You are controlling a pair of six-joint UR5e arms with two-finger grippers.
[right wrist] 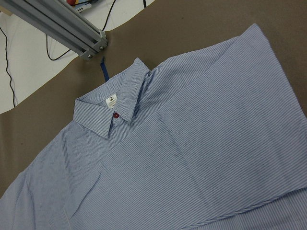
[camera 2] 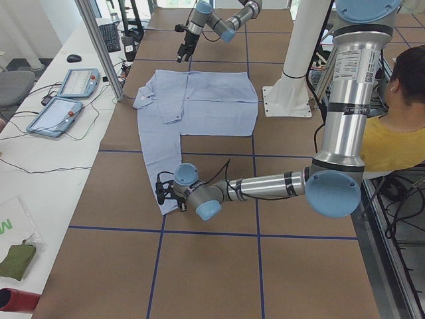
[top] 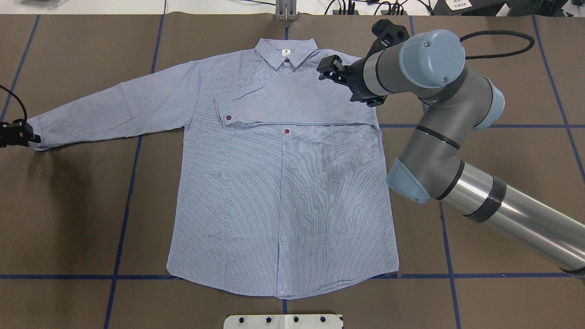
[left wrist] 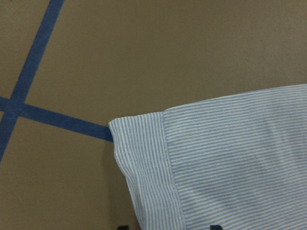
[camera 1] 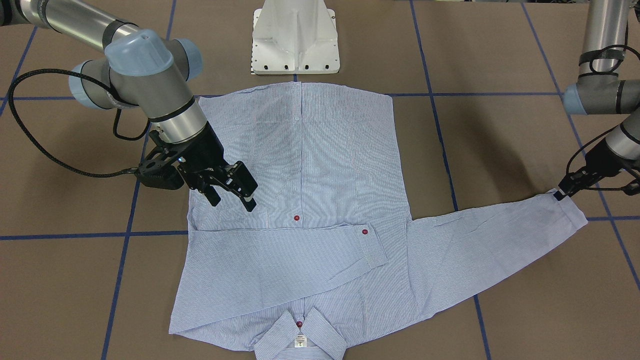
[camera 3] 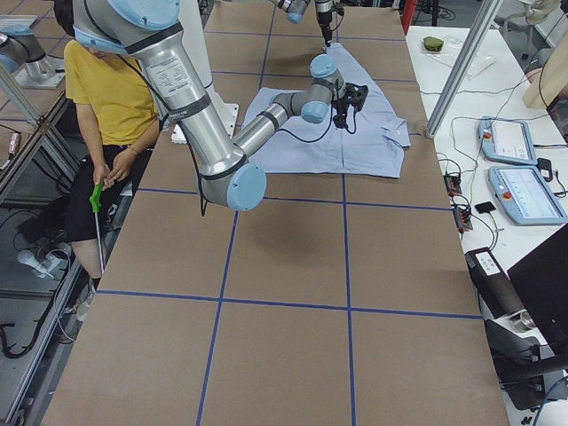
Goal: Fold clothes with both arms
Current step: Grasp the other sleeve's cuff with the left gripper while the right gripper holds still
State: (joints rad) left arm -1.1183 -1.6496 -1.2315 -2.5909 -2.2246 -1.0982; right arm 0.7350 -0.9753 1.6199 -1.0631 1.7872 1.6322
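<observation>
The light blue striped shirt lies flat on the table, front up, with its collar away from the robot. One sleeve is folded across the chest. The other sleeve stretches out sideways. My left gripper is at that sleeve's cuff. The left wrist view shows its fingertips apart on either side of the cuff, which lies on the table. My right gripper is open and empty, just above the shirt beside the folded sleeve's shoulder.
The white pedestal base stands at the shirt's hem. Blue tape lines cross the brown table. An aluminium post stands beyond the collar. An operator in yellow sits by the robot. Teach pendants lie on a side table.
</observation>
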